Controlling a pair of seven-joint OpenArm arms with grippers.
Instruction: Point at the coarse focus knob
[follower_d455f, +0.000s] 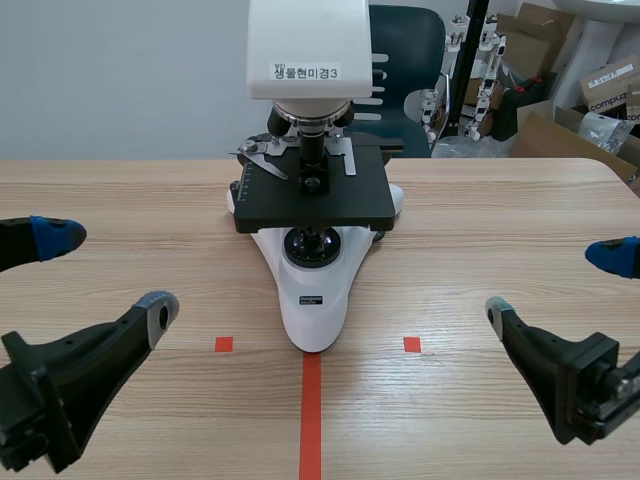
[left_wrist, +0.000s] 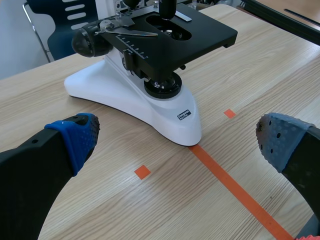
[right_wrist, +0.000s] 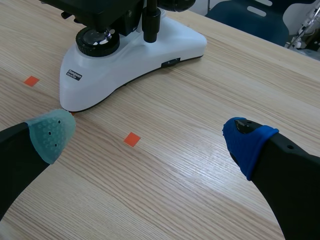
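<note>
Left hand (follower_d455f: 108, 272) sits low at the near left of the bench (follower_d455f: 120, 190), fingers spread wide with nothing between them, and the right hand (follower_d455f: 553, 284) mirrors it at the near right, just as wide apart and just as empty. Between them, in the middle of the bench, stands the microscope (follower_d455f: 315, 290), its white base pointing toward the near edge and its black stage (follower_d455f: 315, 195) level above it. And there's the target: the coarse focus knob (left_wrist: 92, 42), a big black round knob on the microscope's right flank, low down and toward the far end of the base, tucked behind the stage. The right wrist view shows part of it; from the scene view it's mostly hidden. It looks hard and rigid, and it likely turns freely on its axle, so any push on it could shift the stage. The instrument itself looks heavy and steady, though the optics are delicate. No hold is needed here. The right hand seems the natural choice, bringing a fingertip in from the right toward the knob's outer face and stopping just short of it or barely touching it.
</note>
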